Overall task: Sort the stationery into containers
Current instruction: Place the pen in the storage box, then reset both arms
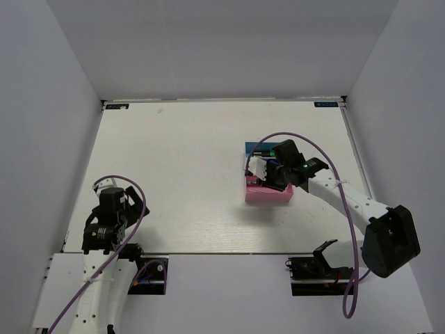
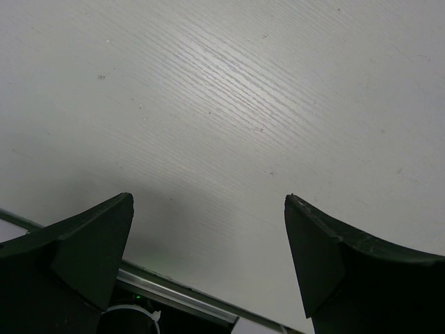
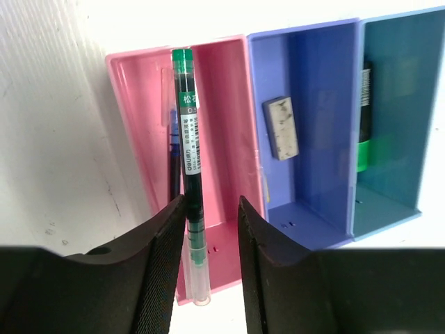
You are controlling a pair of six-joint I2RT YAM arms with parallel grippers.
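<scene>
The containers are three joined trays: pink (image 3: 229, 104), dark blue (image 3: 313, 83) and light blue (image 3: 396, 69). In the top view they sit right of the table's centre (image 1: 268, 195). A thin green pen (image 3: 189, 160) lies lengthwise over the pink tray, its clear end past the near rim. It leans on the left finger of my right gripper (image 3: 212, 202), whose jaws stand apart with a gap on the pen's other side. A blue pen (image 3: 172, 149) lies in the pink tray. A grey eraser (image 3: 281, 127) is in the dark blue tray. A green-capped highlighter (image 3: 363, 132) is in the light blue tray. My left gripper (image 2: 208, 202) is open and empty.
My left gripper (image 1: 131, 213) hangs low over bare white table by the front left edge, with the metal edge rail (image 2: 181, 296) just below it. White walls enclose the table on three sides. My right arm (image 1: 348, 202) reaches in from the right.
</scene>
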